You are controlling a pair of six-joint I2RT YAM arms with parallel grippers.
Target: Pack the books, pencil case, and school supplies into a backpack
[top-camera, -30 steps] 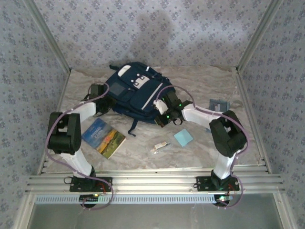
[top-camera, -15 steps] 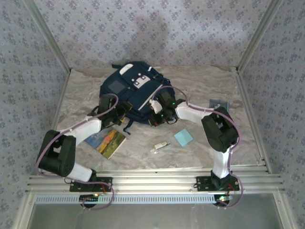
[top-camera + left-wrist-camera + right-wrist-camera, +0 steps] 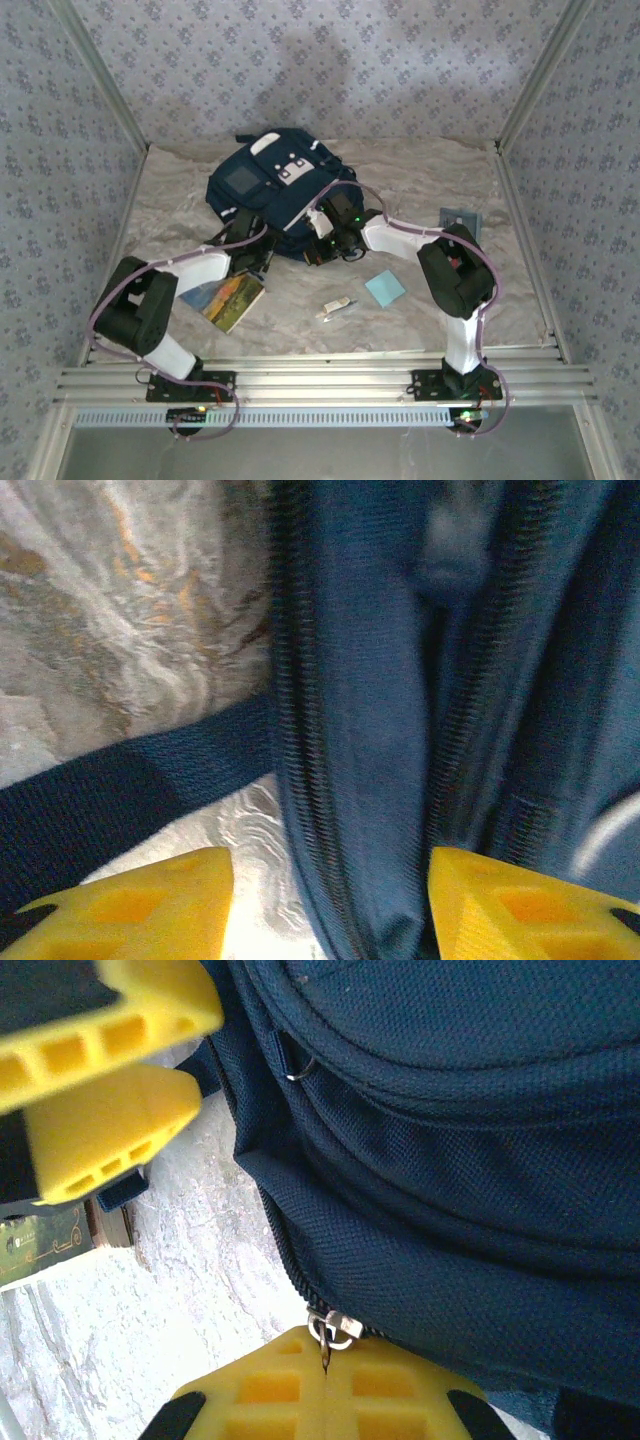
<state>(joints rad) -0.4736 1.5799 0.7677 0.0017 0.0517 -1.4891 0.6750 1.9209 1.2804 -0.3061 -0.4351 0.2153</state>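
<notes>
**Backpack zipper gripped; bag not yet opened**

The backpack [image 3: 270,185] lies at mid-table [image 3: 420,175], touching both grippers. The right gripper [image 3: 325,1380] is clamped fully closed on the zipper pull [image 3: 330,1328] at the bag's near edge. The left gripper [image 3: 325,885] stands partly open, its jaws astride a fold of fabric beside the zipper track, and we see nothing clamped. We judge the bag soft and limp, so its cloth will bunch and drag unless braced. We advise pinching the seam close to the track and drawing the pull along it. The book [image 3: 232,298], pencil case [image 3: 460,220], light-blue pad [image 3: 385,288] and white stick [image 3: 336,308] lie outside the bag.
</notes>
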